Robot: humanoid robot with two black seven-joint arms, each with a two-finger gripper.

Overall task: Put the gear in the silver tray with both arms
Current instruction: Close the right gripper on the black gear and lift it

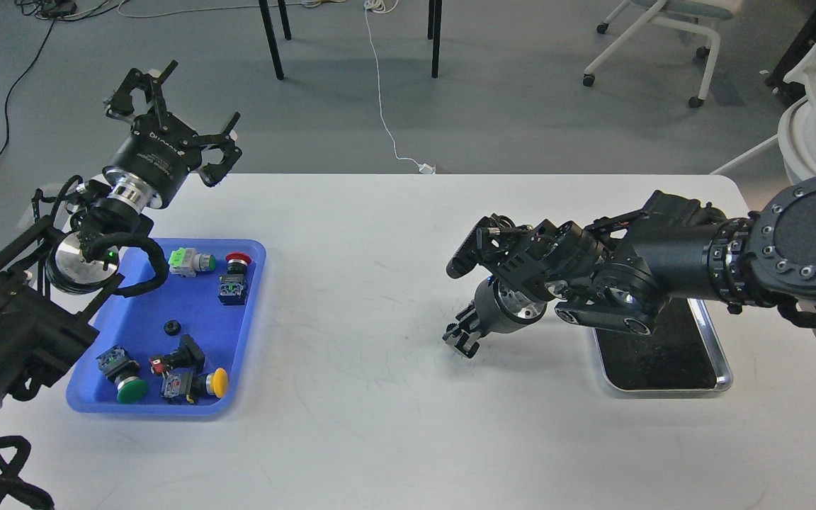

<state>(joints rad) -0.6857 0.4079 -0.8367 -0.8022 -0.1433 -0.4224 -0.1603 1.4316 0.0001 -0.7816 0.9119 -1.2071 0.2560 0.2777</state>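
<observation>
Gear [172, 327] sits in blue tray [252, 297], below-right of my left gripper [171, 124], fingers spread; right gripper [461, 338] far, state unclear.

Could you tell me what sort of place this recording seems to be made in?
Probably a lab or office workroom: a white table on grey floor, loose cables, a rolling chair.

We see a blue tray [252, 312] on the white table [380, 397]: in it pushbutton switches, green [132, 389], yellow [218, 382], red [238, 259]. Behind the table, a white cable [383, 106].
</observation>
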